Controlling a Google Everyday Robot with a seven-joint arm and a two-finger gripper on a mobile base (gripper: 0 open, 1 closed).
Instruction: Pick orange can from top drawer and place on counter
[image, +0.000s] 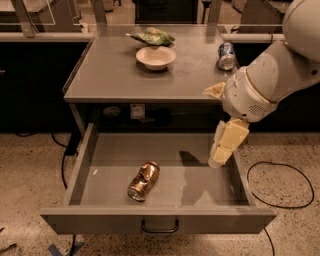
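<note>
One grey bench (110, 75) fills the upper half of the camera view. The top drawer (200, 187) stands pulled fully out below it, front panel and dark bar handle (160, 228) toward the camera.

The white robot arm (280, 75) enters from the right. Its gripper (222, 147) points downward over the right part of the drawer, close to the right side wall and above the floor. How wide the gripper is set cannot be told from this angle. It carries nothing.

On the bench stand a pale bowl (156, 56), a green packet (152, 36) just behind it, and a blue and silver can (226, 55) near the right rim. None of these belongs to the task.

The orange can (144, 181) lies on its side on the drawer floor, left of centre, silver end toward the front panel. It is well apart from the gripper and touches no wall.

Step in hand, as judged: approach to the pick. No grasp has been made.

The next move calls for:
- Travel left and toward the front panel until the gripper is over the can.
- Alignment across the can's narrow body, not along its length.
- Descent clear of the drawer walls before closing.
</note>
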